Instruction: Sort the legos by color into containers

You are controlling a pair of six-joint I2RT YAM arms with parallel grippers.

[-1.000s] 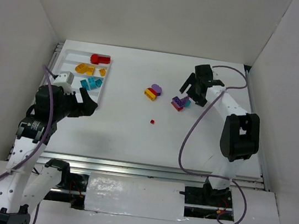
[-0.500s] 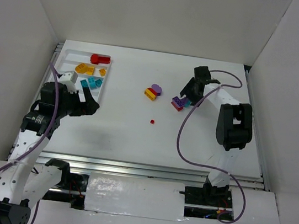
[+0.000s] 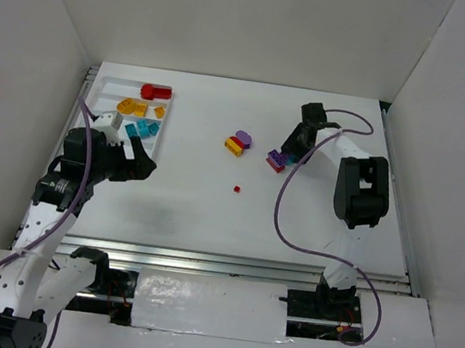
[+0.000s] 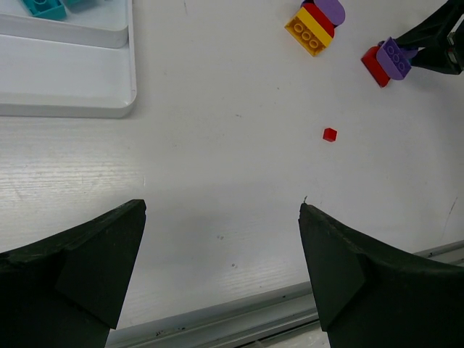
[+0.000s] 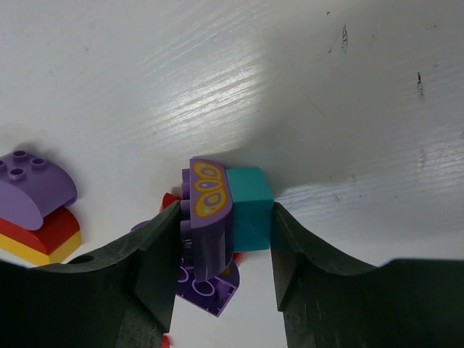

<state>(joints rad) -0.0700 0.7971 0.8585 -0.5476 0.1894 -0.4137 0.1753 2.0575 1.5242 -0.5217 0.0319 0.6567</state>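
Since the earlier frames, your right arm has swung in and dropped onto the cluster on the right of the table (image 3: 208,223). The right gripper (image 3: 288,152) has narrowed from a wide spread to a clamp. Your left arm has barely moved.

Right hand: the jaws are partly closed, with one pad on each outer face of the purple-and-teal pair (image 5: 230,210). This is a purple brick with a yellow pattern and a teal brick, side by side. Whether the pair is off the table cannot be told.

Left hand: the left gripper (image 4: 222,210) is spread fully, holds nothing and hangs over bare table just off the tray's near corner.

Directly under and against the gripped pair lie another purple brick (image 4: 396,56) and a red brick (image 4: 375,65), crowding the jaws. A yellow-red-purple stack (image 3: 237,142) sits near, to the left, apart from them. A tiny red piece (image 3: 236,189) lies alone, nearer the arm bases.

In the tray, sorted legos occupy three compartments:
- red brick (image 3: 155,91), farthest
- orange bricks (image 3: 138,109), next
- teal bricks (image 3: 142,130), third

The right arm's purple cable (image 3: 283,216) loops over the table.
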